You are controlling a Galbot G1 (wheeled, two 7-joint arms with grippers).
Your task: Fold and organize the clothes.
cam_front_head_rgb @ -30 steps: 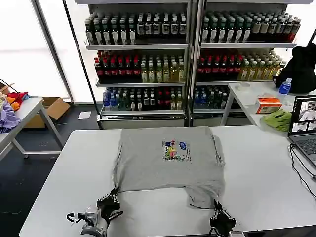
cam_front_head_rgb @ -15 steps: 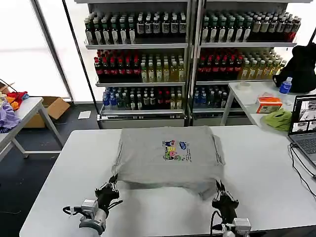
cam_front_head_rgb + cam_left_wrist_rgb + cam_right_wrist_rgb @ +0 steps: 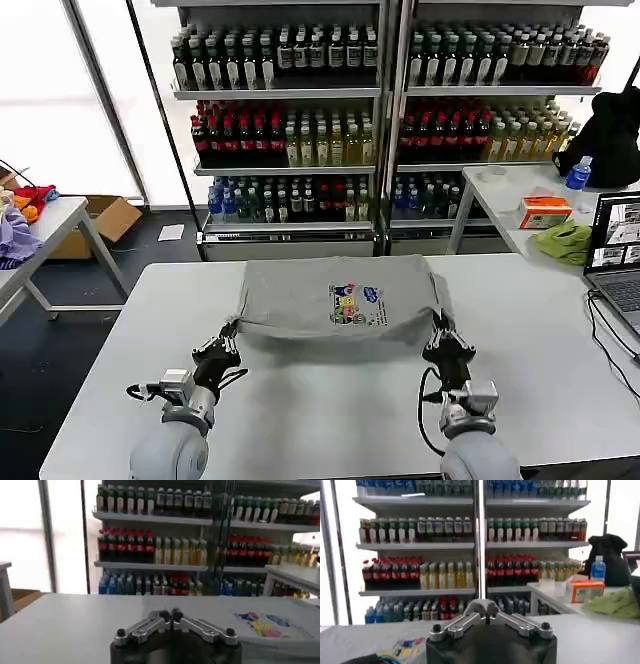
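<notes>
1. While both arms carry the near hem of the grey shirt (image 3: 335,298) away from the robot, the step in hand looks like the lengthwise fold, bringing the lower edge up over the body of the garment. The shirt lies on the white desk (image 3: 540,370), towards its far side, chest print facing up.
2. The next move probably calls for both arms to travel on together towards the far edge, keeping the hem level, then lowering it so the fold lands square before letting go.
3. The left pincer (image 3: 228,335) sits at the shirt's near left corner, its fingers closed on the cloth there; in the left wrist view the left pincer (image 3: 170,616) shows its tips brought together.
4. The right pincer (image 3: 443,330) holds the near right corner in the same way, and the right wrist view shows the right pincer (image 3: 485,609) with its tips closed.
</notes>
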